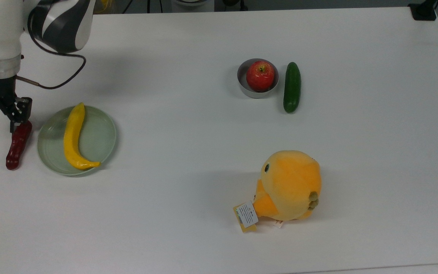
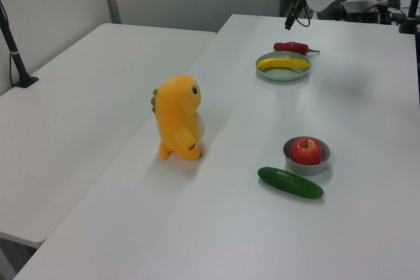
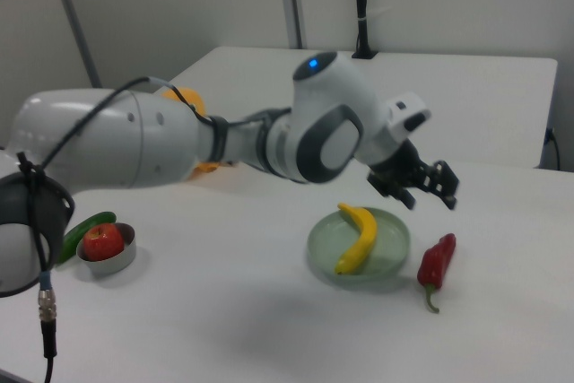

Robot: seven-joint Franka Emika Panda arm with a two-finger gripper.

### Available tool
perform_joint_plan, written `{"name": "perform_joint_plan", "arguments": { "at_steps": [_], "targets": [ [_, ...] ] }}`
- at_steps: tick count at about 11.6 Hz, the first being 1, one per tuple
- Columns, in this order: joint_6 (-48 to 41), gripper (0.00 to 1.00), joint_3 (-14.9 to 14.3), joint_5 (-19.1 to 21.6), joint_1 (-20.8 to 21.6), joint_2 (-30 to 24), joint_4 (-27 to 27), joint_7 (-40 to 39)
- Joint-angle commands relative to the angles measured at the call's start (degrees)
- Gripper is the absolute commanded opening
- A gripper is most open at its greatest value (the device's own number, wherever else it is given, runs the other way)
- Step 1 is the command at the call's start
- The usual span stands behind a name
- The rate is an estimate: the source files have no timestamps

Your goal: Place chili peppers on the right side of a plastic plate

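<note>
Right view: we note the long, glossy dark red chili pepper (image 3: 437, 261) lying on the white worktop (image 3: 269, 311) just beside the pale grey-green plastic plate (image 3: 325, 238), tool (image 3: 421, 187) empty and part-open above it; seemingly light, slippery, best gripped mid-body.

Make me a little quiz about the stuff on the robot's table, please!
1. True or false: the chili pepper lies on the table, beside the plastic plate, not on it.
2. Which fruit lies on the plate? A) banana B) apple C) cucumber
3. Fill in: the apple sits in a small grey ____.

Key:
1. True. In the right view it lies just off the rim.
2. A. The banana stretches across the plate.
3. Bowl, with the cucumber right beside it.

Bonus look: the gripper hangs above the chili, holding nothing.
</note>
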Motion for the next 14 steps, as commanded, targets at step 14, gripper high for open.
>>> {"name": "perform_joint_plan", "arguments": {
  "at_steps": [14],
  "targets": [
    [-27.91, 1.0, 11.08, 3.6, 14.31, -24.89, -17.93, 18.85]
  ]
}}
